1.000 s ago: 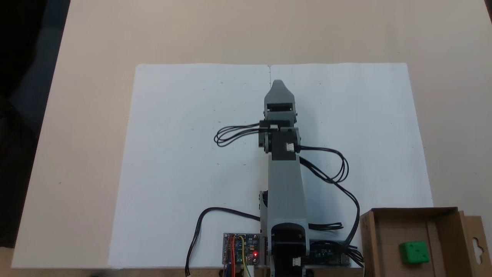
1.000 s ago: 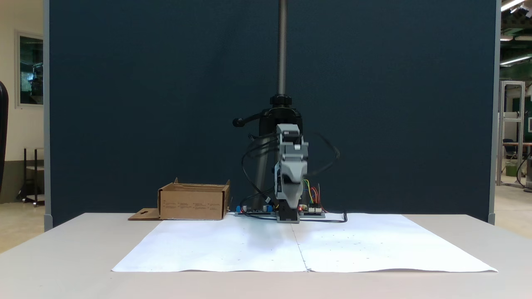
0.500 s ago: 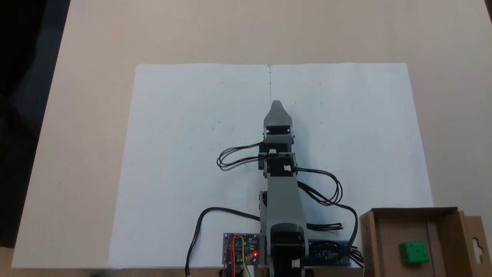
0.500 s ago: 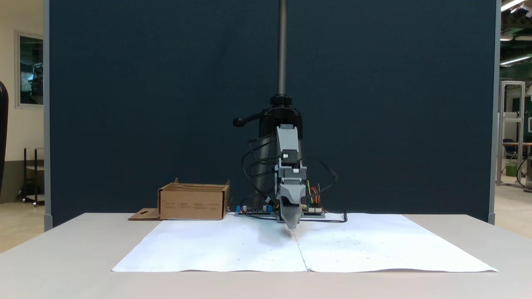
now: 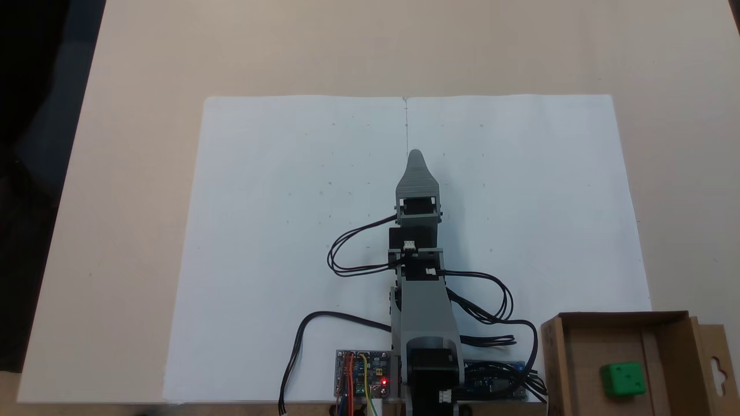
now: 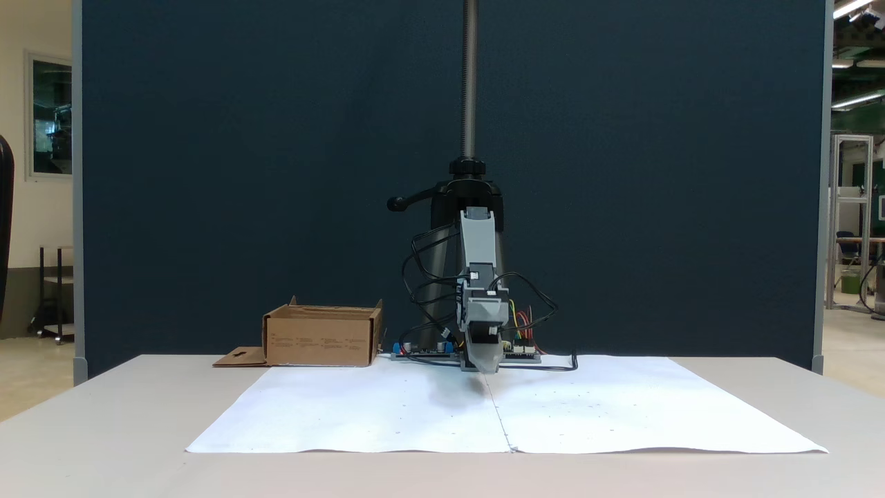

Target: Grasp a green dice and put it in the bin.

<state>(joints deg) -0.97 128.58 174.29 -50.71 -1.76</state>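
paper: white sheet spread flat on the table, center crease running front to back; nearest thing to the front camera
gripper: grey pointed tip low over the crease, aimed away from the base; from the front it sits just above the paper with a soft shadow under it
gripper state: cannot tell; jaws stack one behind the other in both fixed views, just one tapered tip visible, nothing seen in it
arm: folded low and stretched forward along the crease, grey upper link rising from the base, elbow bent, forearm sloping down to the wrist motor
cables: black loops hang off both sides of the elbow
base: motor and circuit boards at the paper's back edge, red LED lit
bin: brown cardboard box beside the base, lower right from above, left of the arm from the front; flap with cutout lies flat outside
green dice: resting on the bin floor, near the flap-side wall, well apart from the gripper
backdrop: dark blue panel behind, metal pole above the arm
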